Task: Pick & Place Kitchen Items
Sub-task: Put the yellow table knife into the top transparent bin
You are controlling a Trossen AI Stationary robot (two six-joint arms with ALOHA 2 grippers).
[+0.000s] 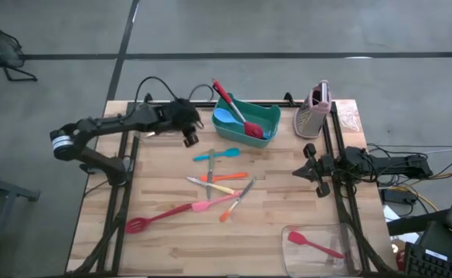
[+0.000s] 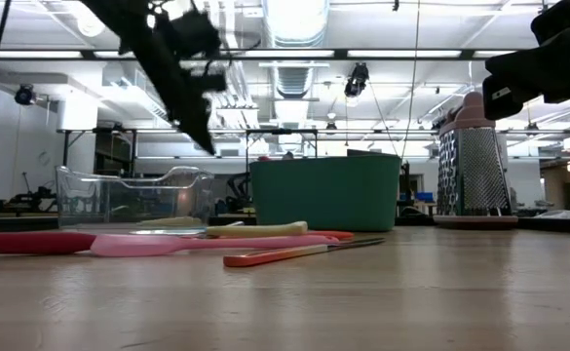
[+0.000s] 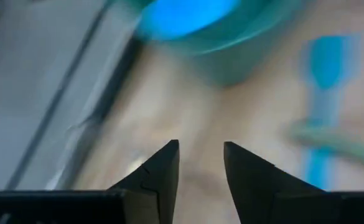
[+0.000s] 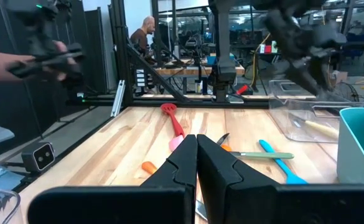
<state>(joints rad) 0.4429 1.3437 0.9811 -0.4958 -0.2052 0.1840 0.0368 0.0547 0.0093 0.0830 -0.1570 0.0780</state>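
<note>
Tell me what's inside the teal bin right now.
In the high view the teal bin holds a red spatula, its handle sticking out over the rim, and a blue spoon. Anything beneath them on the bin floor is covered; the low view shows only its outer wall.

A pale wood-plank bench stands on a grey concrete floor crossed by dark seams. Beyond it lies an open workshop: long ceiling light strips, exposed ducts, black metal frames, cluttered desks, and a seated person far off.
</note>
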